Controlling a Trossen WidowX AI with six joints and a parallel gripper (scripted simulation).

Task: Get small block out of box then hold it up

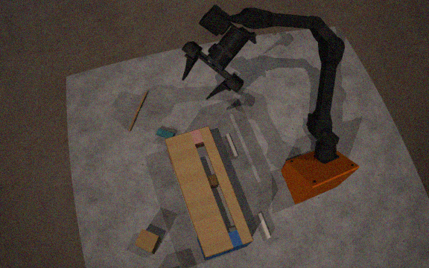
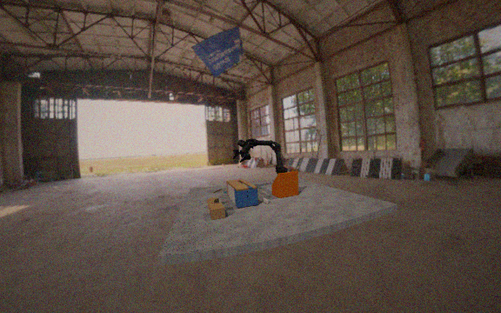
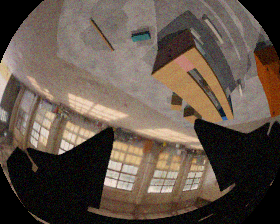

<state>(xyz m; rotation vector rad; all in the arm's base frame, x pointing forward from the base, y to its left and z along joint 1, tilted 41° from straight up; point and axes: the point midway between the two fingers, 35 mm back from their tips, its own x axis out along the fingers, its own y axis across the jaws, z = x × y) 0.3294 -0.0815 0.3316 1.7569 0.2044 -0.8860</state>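
Note:
The long box has a wooden top with a lengthwise slot, a pink patch at one end and a blue patch and blue end wall at the other. A small brown block shows through the slot about midway along; in the wrist view I cannot make it out. The shelf under it is mostly hidden by the top. My gripper is open and empty, in the air beyond the pink end, clear of the box. In the exterior view it is small and dark.
A teal piece lies by the pink-end corner. A thin stick lies farther out. A tan block stands off the box's blue-end side. White bars lie between the box and my orange base.

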